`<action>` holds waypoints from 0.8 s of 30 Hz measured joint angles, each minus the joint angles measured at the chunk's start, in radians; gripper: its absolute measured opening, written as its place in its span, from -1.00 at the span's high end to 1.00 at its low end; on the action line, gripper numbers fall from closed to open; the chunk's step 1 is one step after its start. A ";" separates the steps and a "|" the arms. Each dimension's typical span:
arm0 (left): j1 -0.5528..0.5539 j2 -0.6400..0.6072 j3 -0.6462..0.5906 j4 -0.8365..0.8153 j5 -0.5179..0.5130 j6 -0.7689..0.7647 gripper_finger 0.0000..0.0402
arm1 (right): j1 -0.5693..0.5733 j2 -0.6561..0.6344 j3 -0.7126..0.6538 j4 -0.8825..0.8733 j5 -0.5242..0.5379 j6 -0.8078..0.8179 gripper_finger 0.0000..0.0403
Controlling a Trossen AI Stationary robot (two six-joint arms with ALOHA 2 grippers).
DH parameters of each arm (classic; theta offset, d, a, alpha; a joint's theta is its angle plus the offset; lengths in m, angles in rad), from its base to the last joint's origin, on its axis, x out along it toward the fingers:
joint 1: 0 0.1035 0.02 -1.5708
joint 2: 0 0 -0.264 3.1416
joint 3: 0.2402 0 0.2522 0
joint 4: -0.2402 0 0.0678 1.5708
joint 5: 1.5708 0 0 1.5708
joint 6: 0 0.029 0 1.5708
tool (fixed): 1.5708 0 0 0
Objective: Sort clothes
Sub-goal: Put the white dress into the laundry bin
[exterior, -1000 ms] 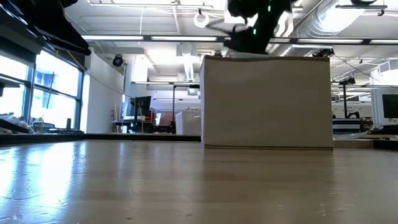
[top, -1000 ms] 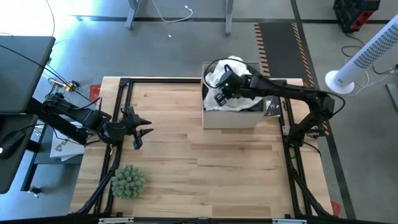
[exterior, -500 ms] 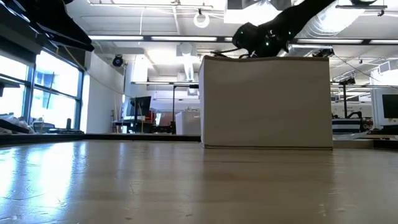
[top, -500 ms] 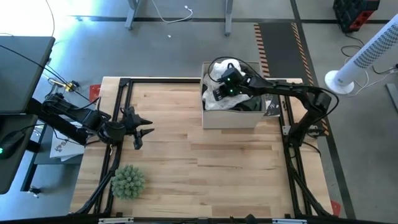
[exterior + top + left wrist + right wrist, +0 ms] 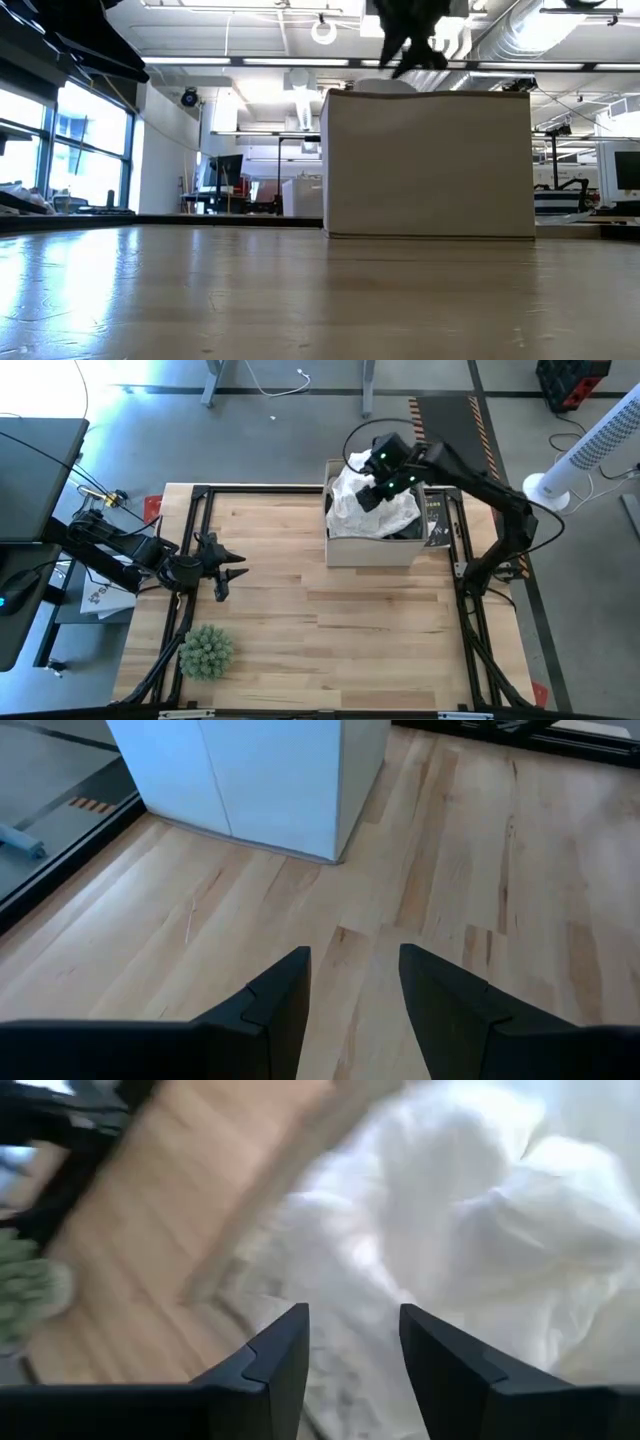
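Observation:
The large white garment [image 5: 378, 510] lies heaped in the white box [image 5: 372, 550] at the table's far right, and it fills the right wrist view [image 5: 480, 1230]. In the low view a bit of it [image 5: 385, 85] peeks over the box rim. My right gripper [image 5: 370, 495] hangs open just above the heap [image 5: 352, 1315], clear of the cloth, and shows over the box top in the low view [image 5: 408, 55]. My left gripper [image 5: 238, 565] waits open at the table's left edge [image 5: 352, 955]. The other clothes are hidden or out of view.
A spiky green ball [image 5: 205, 650] sits at the near left corner. Something dark [image 5: 405, 532] shows in the box under the white cloth. A dark flat item [image 5: 433, 520] stands just right of the box. Bare wood [image 5: 320, 620] stretches between the arms.
My right gripper dipped into the box with the white garment, let it go, then rose and drew back toward the table's far edge. The garment, bunched at the gripper before, now lies spread over the box's contents.

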State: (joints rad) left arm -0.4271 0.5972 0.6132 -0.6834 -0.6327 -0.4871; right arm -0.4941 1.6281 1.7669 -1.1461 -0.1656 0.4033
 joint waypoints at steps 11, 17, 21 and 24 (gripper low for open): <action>0.000 0.000 0.000 0.000 -0.005 0.009 0.24 | -0.060 0.004 -0.025 0.343 0.443 -0.069 0.24; 0.000 0.000 0.000 -0.001 -0.005 0.009 0.24 | -0.121 0.007 -0.385 0.432 0.400 -0.007 0.24; 0.000 0.000 0.000 -0.001 -0.005 0.008 0.24 | -0.121 -0.009 -0.676 0.589 0.429 0.076 0.24; 0.000 0.000 0.000 -0.001 -0.006 0.001 0.24 | -0.122 -0.018 -0.825 0.810 0.442 0.140 0.24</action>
State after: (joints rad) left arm -0.4271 0.5976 0.6128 -0.6841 -0.6384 -0.4861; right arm -0.6159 1.6103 0.9421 -0.3361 0.2767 0.5433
